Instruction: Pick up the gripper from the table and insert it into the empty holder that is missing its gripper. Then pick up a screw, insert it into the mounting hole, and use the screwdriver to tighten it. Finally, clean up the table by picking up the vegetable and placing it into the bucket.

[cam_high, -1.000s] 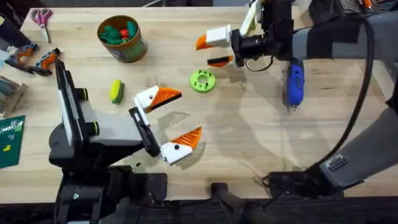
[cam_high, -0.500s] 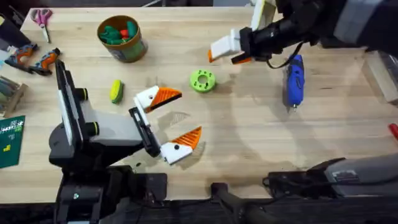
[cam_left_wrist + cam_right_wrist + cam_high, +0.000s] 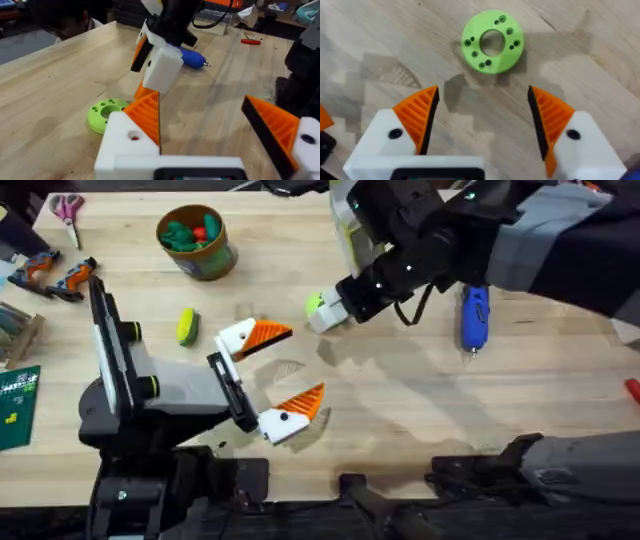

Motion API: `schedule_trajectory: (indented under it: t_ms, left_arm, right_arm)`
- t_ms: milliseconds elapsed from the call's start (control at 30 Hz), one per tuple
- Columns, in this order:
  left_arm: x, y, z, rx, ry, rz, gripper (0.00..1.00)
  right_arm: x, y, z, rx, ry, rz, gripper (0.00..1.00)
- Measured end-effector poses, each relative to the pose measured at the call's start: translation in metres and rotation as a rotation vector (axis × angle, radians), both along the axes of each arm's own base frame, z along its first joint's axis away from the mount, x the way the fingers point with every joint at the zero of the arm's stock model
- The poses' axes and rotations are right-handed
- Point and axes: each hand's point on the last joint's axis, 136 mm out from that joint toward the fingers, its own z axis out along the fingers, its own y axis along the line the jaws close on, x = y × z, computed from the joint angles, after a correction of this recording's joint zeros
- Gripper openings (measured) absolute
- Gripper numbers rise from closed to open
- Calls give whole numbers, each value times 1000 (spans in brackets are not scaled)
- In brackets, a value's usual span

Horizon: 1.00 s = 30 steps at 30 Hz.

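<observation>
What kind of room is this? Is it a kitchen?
Probably a robot workshop, not a kitchen. There's a wooden workbench with a blue screwdriver, pliers and scissors lying on it, and two robot arms working there.

The right arm (image 3: 470,240) is covering most of the green ring (image 3: 316,303) in the overhead view, leaving only a sliver showing. That arm is also overlapping the upper end of the screwdriver (image 3: 473,320). The overhead view's edge is cutting off the green board (image 3: 18,406) on the counter (image 3: 400,400).
</observation>
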Motion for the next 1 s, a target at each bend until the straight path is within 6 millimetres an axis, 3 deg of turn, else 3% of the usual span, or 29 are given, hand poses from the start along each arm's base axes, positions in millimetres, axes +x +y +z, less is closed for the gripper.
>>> schedule_trajectory:
  t_ms: [200, 467, 667, 800, 1000]
  left_arm:
    - [0, 0, 0, 0, 0, 0, 986]
    - [3, 1, 0, 2, -2, 18, 987]
    - [5, 3, 0, 4, -3, 31, 986]
    - [5, 3, 0, 4, -3, 32, 986]
    - [5, 3, 0, 4, -3, 32, 986]
  right_arm:
    - [6, -4, -3, -32, -22, -10, 994]
    - [10, -2, -35, -82, 29, -11, 992]
    - [11, 4, -41, -79, 27, 0, 971]
    - [12, 19, -44, -64, 5, 29, 842]
    - [15, 24, -50, -63, 0, 39, 732]
